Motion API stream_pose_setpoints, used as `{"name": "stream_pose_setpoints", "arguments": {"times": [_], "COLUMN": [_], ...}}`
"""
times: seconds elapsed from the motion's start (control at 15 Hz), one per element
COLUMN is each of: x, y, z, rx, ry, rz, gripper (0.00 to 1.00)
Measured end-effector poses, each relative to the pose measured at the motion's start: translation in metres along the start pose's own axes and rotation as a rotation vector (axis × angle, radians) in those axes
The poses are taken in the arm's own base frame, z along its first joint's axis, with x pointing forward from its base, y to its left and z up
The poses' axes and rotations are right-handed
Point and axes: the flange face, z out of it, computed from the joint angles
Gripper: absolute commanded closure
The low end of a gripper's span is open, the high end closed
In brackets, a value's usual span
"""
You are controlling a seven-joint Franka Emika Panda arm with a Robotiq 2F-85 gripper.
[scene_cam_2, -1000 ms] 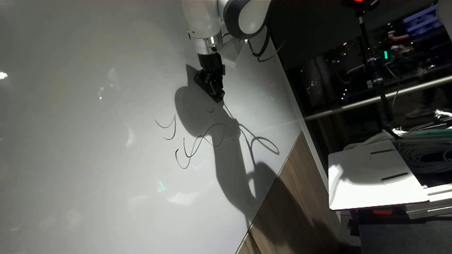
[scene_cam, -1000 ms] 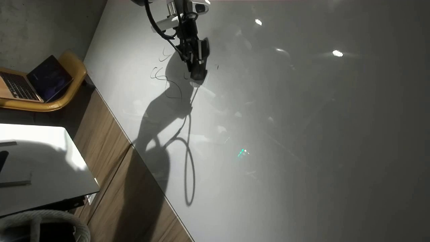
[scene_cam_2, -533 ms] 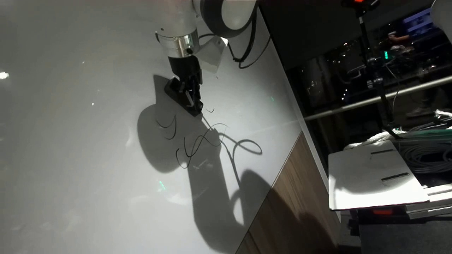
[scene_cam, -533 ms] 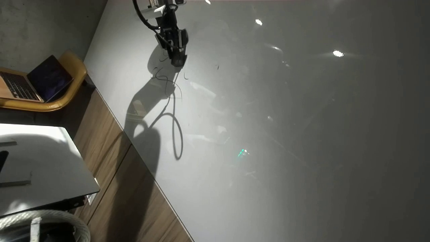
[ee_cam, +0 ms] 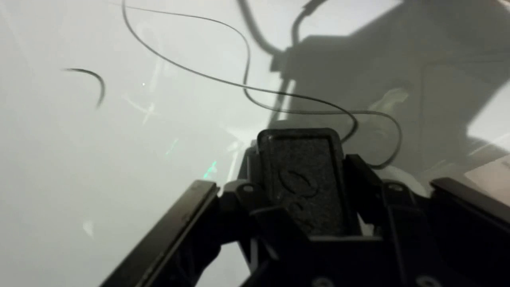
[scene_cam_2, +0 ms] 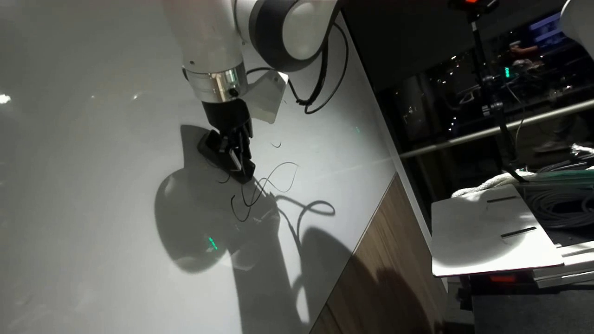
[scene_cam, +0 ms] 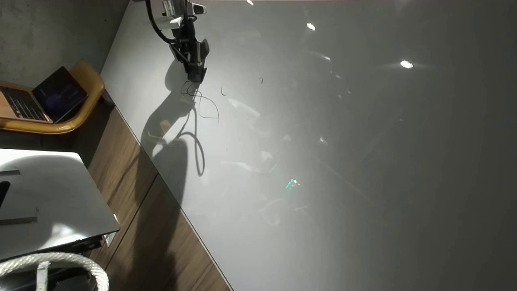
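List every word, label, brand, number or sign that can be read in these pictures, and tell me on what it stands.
None can be read.
Black rectangular block in the black gripper: curved mark, unreadable.
Thin black curved strokes on the glossy white surface: no clear word or letter.
Open laptop with dark screen: any lettering too small.
Small green glowing marks in the background: too blurred to tell.

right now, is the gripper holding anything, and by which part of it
The gripper holds a black block by two opposite sides, those at left and right in the wrist view.
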Motion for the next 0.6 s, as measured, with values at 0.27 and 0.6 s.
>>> {"name": "stream_pose_setpoints", "arguments": {"times": [0.27,0.6], "x": [0.009,0.010], "y": [-0.043,-0.046], "z": [0.005,0.008], "rx": [0.039,0.036], "ry": [0.003,-0.006], "rz": [-0.034,-0.037], "gripper": [0.72,0.72]}}
